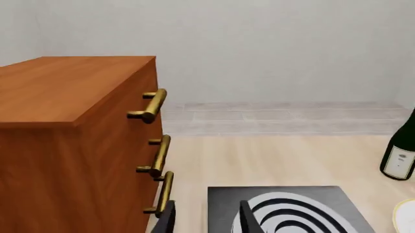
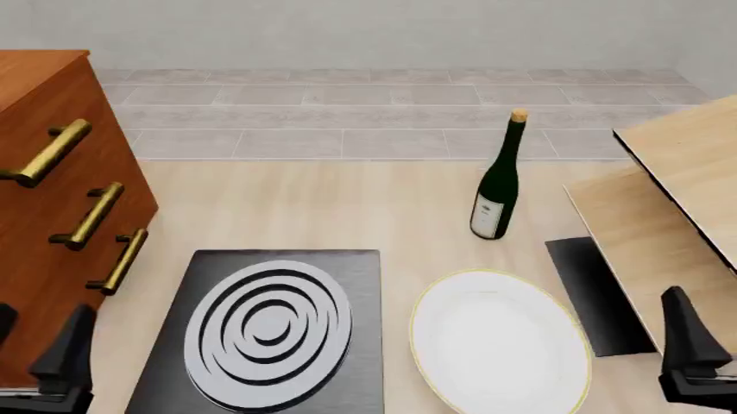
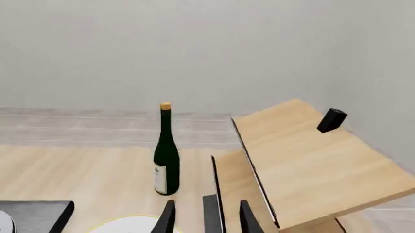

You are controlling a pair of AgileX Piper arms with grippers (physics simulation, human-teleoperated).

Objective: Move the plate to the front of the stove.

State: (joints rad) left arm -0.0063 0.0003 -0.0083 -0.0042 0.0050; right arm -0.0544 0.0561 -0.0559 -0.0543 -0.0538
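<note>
At the far left of the front view stands an orange-brown wooden drawer cabinet [image 2: 52, 216] with three brass bar handles [image 2: 92, 216] stepping down its face. Below it, in the lower left corner, sits the left tool [image 2: 34, 362]; in the left wrist view its two dark fingers [image 1: 250, 221] stand apart with nothing between them, so it is open and empty.

Just right of the cabinet, in the lower left-centre of the frame, the flat dark-grey square stove [image 2: 357, 345] lies on the pale wooden desk [image 2: 311, 207], its round burner of concentric silver-grey rings [image 2: 267, 332] filling most of the slab.

Beside the stove's right edge, close but apart from it, lies the round shallow white plate with a thin yellow-gold rim [image 2: 501, 341], flat on the desk in the lower centre-right.

Above the plate, toward the upper centre-right, a dark green glass bottle with a white label and tan cork [image 2: 498, 181] stands upright.

Right of the plate a plain black flat mat [image 2: 593, 293] lies on the desk, partly under tilted light wooden boards [image 2: 668, 198] at the right edge.

In the lower right corner is the right tool [image 2: 696, 362]; the right wrist view shows its fingers [image 3: 167, 221] spread and empty, to the right of the plate.
</note>
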